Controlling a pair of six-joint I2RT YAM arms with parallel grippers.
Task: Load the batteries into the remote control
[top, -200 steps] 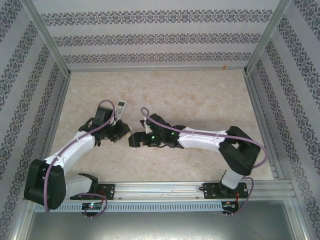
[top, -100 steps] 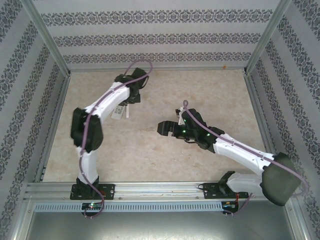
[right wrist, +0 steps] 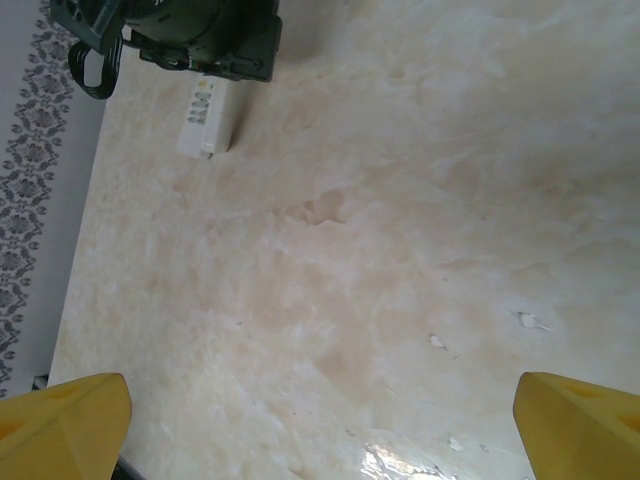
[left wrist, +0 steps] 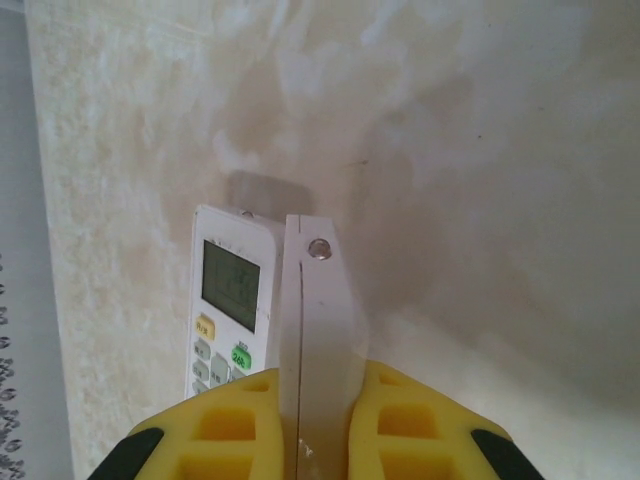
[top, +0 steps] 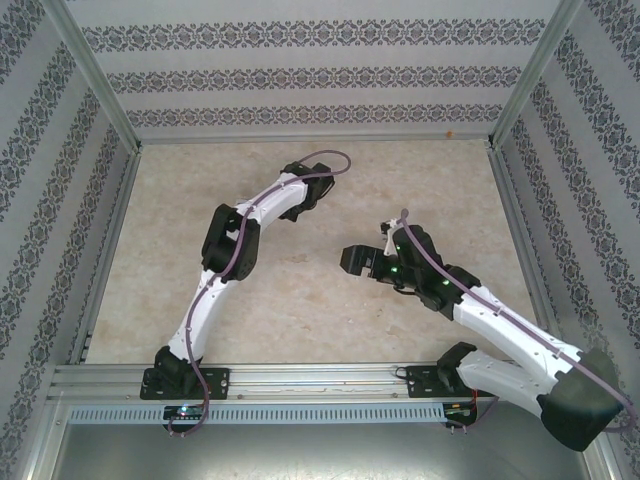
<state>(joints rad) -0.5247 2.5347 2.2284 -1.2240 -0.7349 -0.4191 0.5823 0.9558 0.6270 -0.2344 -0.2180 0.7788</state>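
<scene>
Currently, stage: early, by my reading; nothing is being loaded and the remote's button side faces up.
Left claw: the left claw [left wrist: 305,255] has its yellow fingers closed on a narrow white piece.
Remote: the remote [left wrist: 228,300] is white, with its display and buttons upward. It lies flat on the table [right wrist: 400,200] just left of the white piece in the left claw, its top end about level with the piece's far end. Whether it touches the piece I cannot tell.
Why held so: the fingers are closed to grip the narrow white piece. With the buttons up, the battery bay is probably underneath, so a turn-over looks likely.
Right claw: the right claw [right wrist: 322,420] has its yellow fingers [right wrist: 70,415] spread wide apart and holds nothing, angled down over bare table.
Remote from the right claw: far ahead and to the left, well apart.
Why placed so: open and out of the other arm's way, it looks ready to fetch or receive something.
Around: a few small pale flecks [right wrist: 528,320] lie on the surface ahead and right of the right claw, and the patterned wall [right wrist: 40,160] runs beyond the remote.
In the way: the left claw's dark body overhangs one end of the remote, so the right claw cannot reach it from that side.
</scene>
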